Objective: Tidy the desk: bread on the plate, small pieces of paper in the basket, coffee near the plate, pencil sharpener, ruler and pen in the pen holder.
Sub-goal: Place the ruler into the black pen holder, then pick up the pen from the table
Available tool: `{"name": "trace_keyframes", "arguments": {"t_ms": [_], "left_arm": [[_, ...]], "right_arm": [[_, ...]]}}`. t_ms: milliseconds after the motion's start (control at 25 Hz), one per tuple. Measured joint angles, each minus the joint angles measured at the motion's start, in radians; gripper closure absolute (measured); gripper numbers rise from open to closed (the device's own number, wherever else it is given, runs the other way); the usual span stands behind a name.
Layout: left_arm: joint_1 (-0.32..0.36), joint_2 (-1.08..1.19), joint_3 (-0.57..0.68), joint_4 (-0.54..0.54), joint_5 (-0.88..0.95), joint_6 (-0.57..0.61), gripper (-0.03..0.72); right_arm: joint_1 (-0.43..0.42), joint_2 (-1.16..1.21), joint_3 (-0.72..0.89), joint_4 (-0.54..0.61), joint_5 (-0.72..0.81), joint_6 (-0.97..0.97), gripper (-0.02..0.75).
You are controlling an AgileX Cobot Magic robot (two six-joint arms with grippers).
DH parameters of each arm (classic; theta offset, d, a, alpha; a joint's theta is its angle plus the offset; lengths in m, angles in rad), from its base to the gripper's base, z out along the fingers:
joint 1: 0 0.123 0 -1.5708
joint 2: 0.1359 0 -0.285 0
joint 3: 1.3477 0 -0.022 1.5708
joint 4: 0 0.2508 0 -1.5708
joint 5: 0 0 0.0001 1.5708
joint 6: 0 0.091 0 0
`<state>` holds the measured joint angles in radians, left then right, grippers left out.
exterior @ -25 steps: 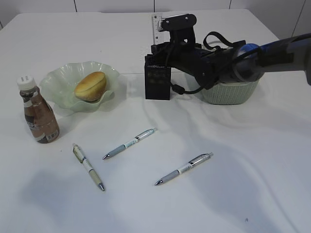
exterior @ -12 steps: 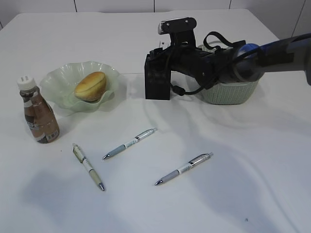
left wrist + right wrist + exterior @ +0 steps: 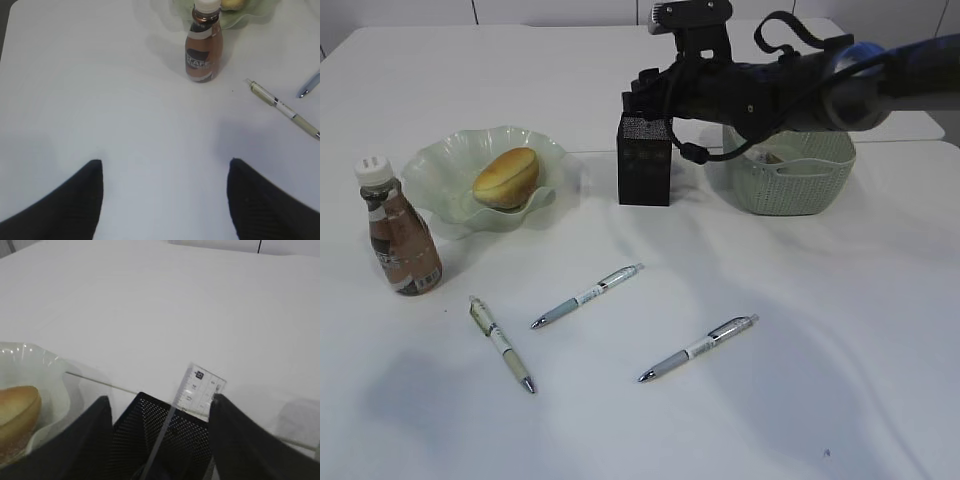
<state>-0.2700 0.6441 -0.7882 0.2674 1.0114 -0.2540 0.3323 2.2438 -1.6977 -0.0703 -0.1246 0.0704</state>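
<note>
The right gripper hangs above the pen holder with its jaws spread apart and nothing between them; the ruler stands loose in the holder, leaning at a tilt, its fine black marks too small to read. A second ago that gripper was lower, gripping the ruler upright over the holder; since then it has let go and risen. The left gripper stands wide open over bare desk, holding nothing. Just ahead of it is the coffee, whose dark label shows pale lettering too blurred to make out. The bread lies in the plate at far left, the coffee near it. The basket sits right of the holder. Three pens lie on the near desk.
</note>
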Motion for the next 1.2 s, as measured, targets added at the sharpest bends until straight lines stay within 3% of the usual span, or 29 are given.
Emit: {"name": "trace_keyframes", "arguments": {"t_ms": [320, 720, 1200], "left_arm": [[0.0, 0.0, 0.0, 0.0, -0.006, 0.0, 0.143], [0.0, 0.0, 0.0, 0.0, -0.008, 0.0, 0.143], [0.0, 0.0, 0.0, 0.0, -0.015, 0.0, 0.145]], "right_arm": [[0.016, -0.13, 0.0, 0.0, 0.177, 0.0, 0.258], [0.016, -0.399, 0.0, 0.045, 0.583, 0.002, 0.258], [0.016, -0.58, -0.004, 0.111, 0.947, 0.003, 0.258]]}}
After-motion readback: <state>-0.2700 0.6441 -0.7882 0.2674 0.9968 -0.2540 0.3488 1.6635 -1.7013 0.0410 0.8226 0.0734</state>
